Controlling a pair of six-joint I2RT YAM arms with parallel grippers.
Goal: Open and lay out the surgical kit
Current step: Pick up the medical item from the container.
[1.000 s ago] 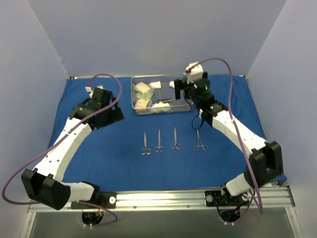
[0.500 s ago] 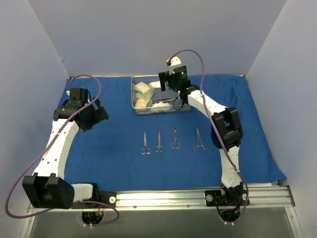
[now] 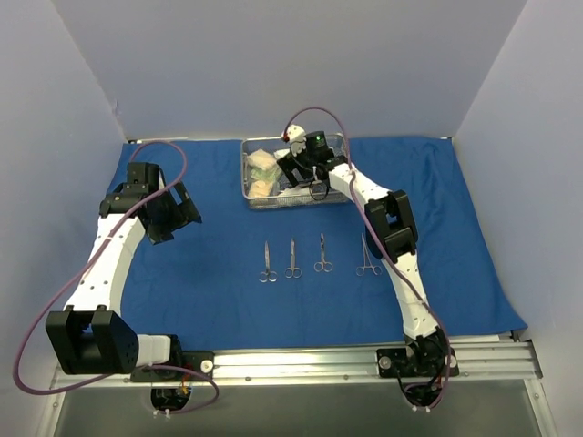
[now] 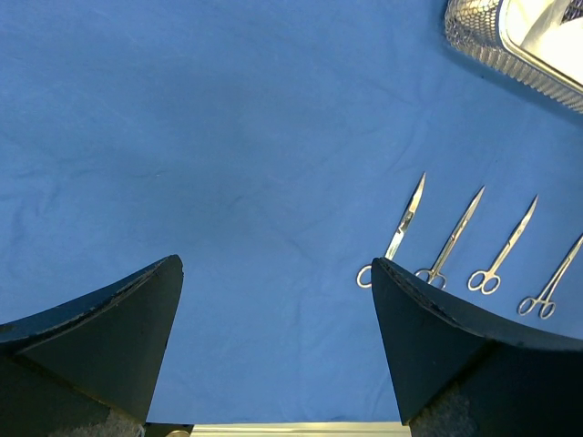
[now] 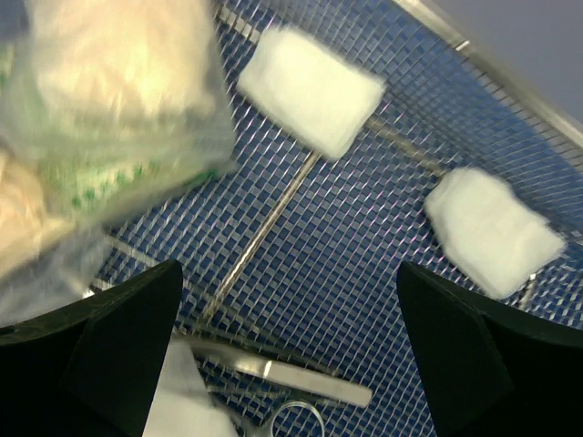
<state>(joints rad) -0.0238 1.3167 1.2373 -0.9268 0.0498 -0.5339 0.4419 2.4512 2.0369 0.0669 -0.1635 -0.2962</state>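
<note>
The blue drape (image 3: 228,273) lies spread over the table. The steel mesh tray (image 3: 249,198) stands at the back middle, holding clear packets (image 5: 100,109), white gauze pads (image 5: 310,86) and steel tweezers (image 5: 291,373). Several scissors and forceps (image 3: 292,260) lie in a row on the drape, also in the left wrist view (image 4: 451,241). My right gripper (image 3: 293,169) hangs over the tray, open and empty (image 5: 287,350). My left gripper (image 3: 173,218) is open and empty over bare drape at the left (image 4: 278,341).
Grey walls close in the back and both sides. The metal rail (image 3: 301,364) runs along the near edge. A second gauze pad (image 5: 492,232) lies at the tray's far right.
My right arm swung left from beside the tray to over its middle. My left arm pulled back toward the left side of the drape.
</note>
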